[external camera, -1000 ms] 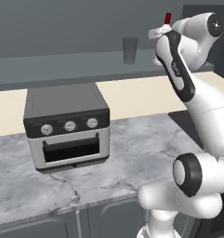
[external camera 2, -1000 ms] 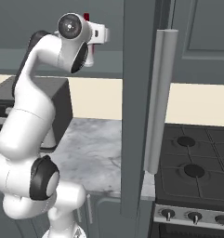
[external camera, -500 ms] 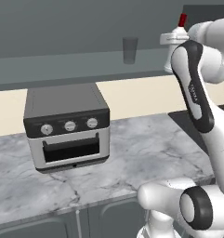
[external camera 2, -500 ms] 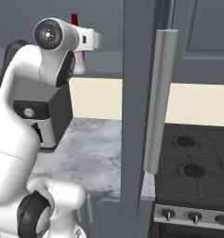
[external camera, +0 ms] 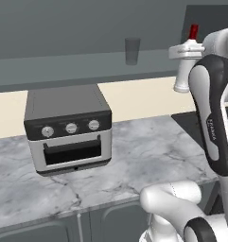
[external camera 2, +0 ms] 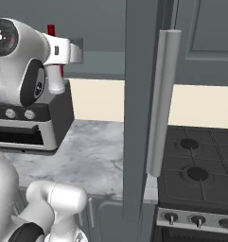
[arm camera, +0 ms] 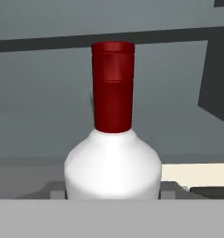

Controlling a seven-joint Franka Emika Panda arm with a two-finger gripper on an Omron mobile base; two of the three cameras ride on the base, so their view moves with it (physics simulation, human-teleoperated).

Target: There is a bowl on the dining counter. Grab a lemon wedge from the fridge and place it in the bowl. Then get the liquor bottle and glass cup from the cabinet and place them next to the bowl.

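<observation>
My gripper (external camera: 183,56) is shut on the liquor bottle (external camera: 182,78), a whitish bottle with a red cap, and holds it upright in the air above the right end of the wall counter. From the right base view the liquor bottle (external camera 2: 55,81) hangs under the white hand, with the gripper (external camera 2: 56,61) around its upper body. Seen from the hand, the liquor bottle (arm camera: 113,167) stands close up, and the gripper (arm camera: 112,188) clasps its shoulders with a grey fingertip (arm camera: 52,189) on each side. The glass cup (external camera: 131,50) stands on the cabinet shelf (external camera: 63,66), to the left of the bottle.
A toaster oven (external camera: 68,130) sits on the marbled wall counter (external camera: 148,156). In the right base view, a grey door panel (external camera 2: 139,108) with a long silver bar handle (external camera 2: 162,101) stands near the camera. A black stove (external camera 2: 196,160) lies to its right.
The arm has carried the liquor bottle to the right and a little lower, away from the glass cup on the shelf. The grip has stayed the same.
</observation>
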